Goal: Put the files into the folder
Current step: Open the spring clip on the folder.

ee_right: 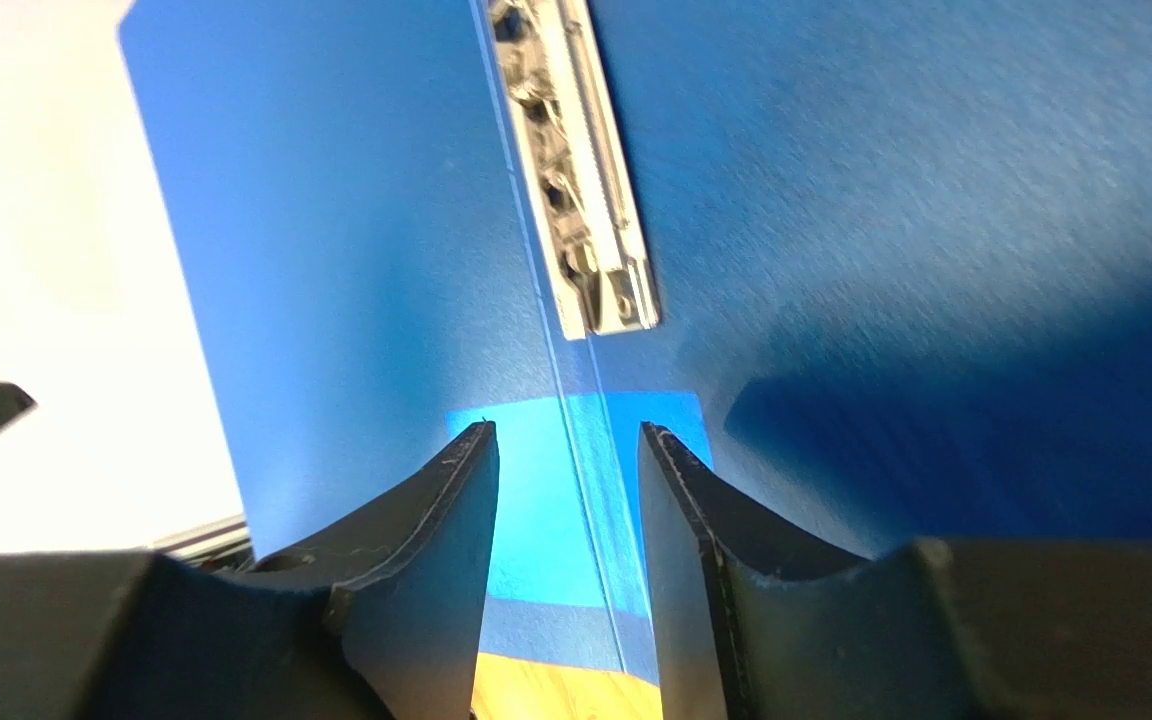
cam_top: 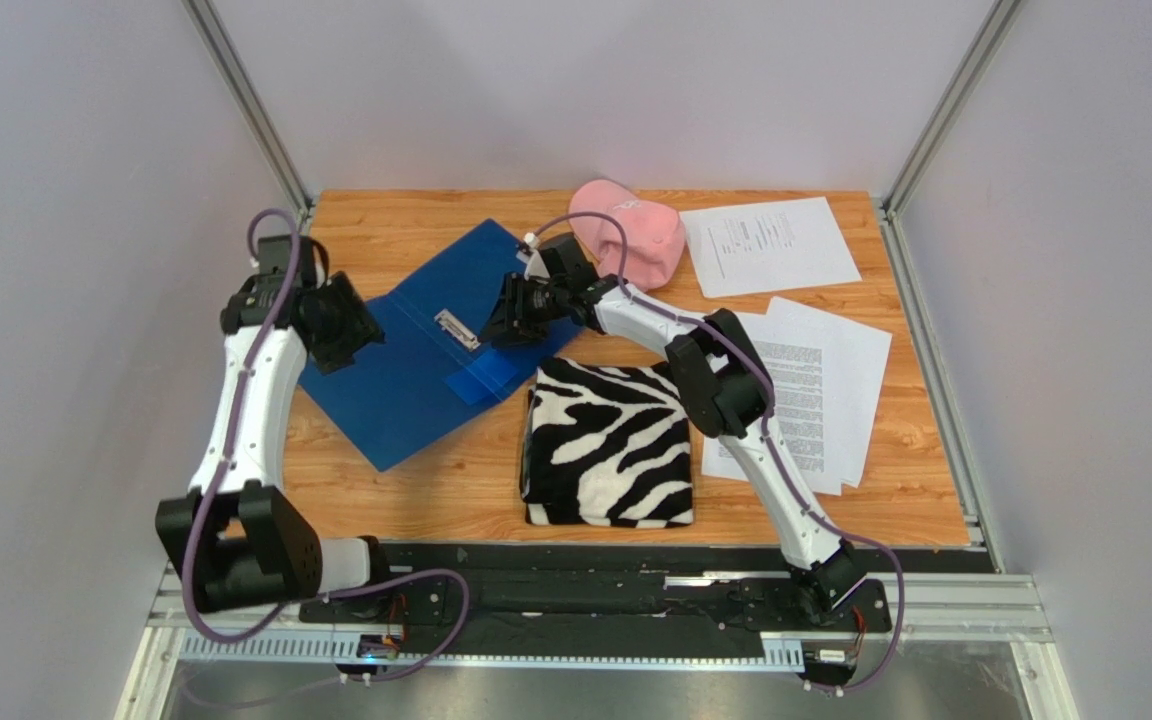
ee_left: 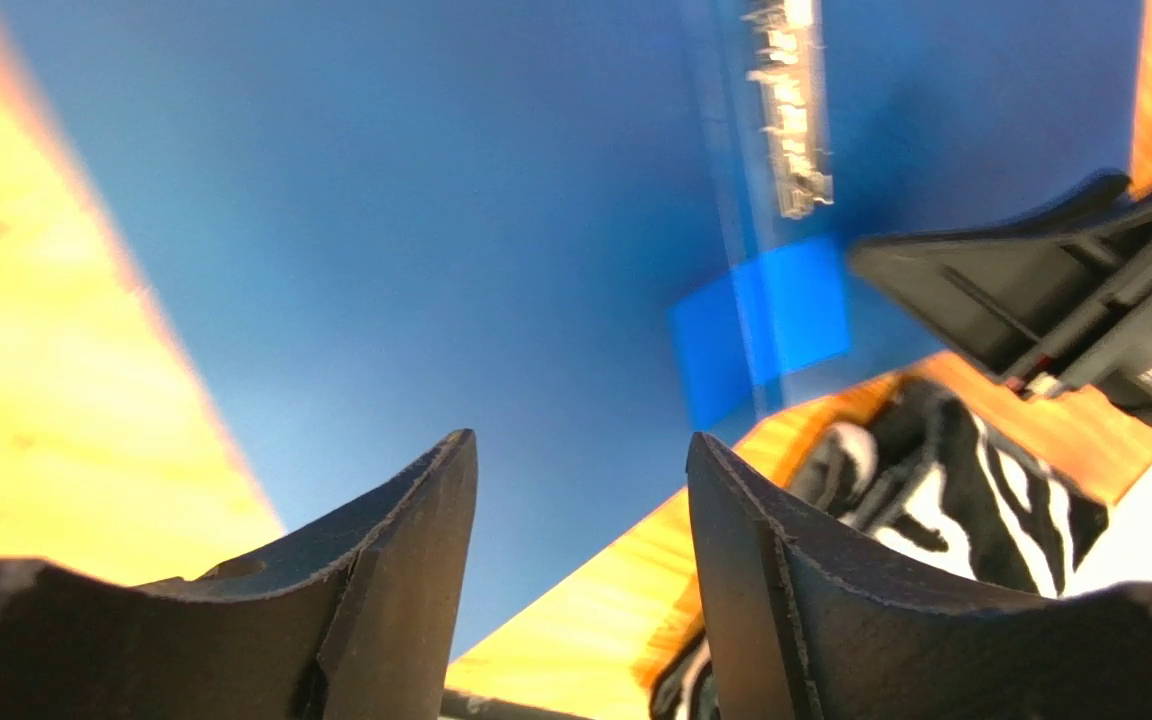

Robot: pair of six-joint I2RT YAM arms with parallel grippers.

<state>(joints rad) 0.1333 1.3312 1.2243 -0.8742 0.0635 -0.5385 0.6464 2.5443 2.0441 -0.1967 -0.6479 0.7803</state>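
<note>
The blue folder (cam_top: 405, 348) lies open on the left half of the table, its metal clip (cam_top: 458, 330) along the spine. My left gripper (cam_top: 361, 327) hovers over the folder's left leaf, open and empty; in the left wrist view the gripper (ee_left: 579, 443) has the blue folder (ee_left: 432, 225) below it. My right gripper (cam_top: 504, 320) is over the spine's near end, open, touching nothing. In the right wrist view the gripper (ee_right: 567, 432) straddles a light-blue patch (ee_right: 567, 495) below the clip (ee_right: 575, 165). The files (cam_top: 826, 387) lie at the right, with one sheet (cam_top: 767, 245) further back.
A zebra-striped folded cloth (cam_top: 608, 443) lies near the front centre, touching the folder's right corner. A pink cap-like object (cam_top: 630, 233) sits at the back, behind my right wrist. Metal frame posts and white walls close in the table on three sides.
</note>
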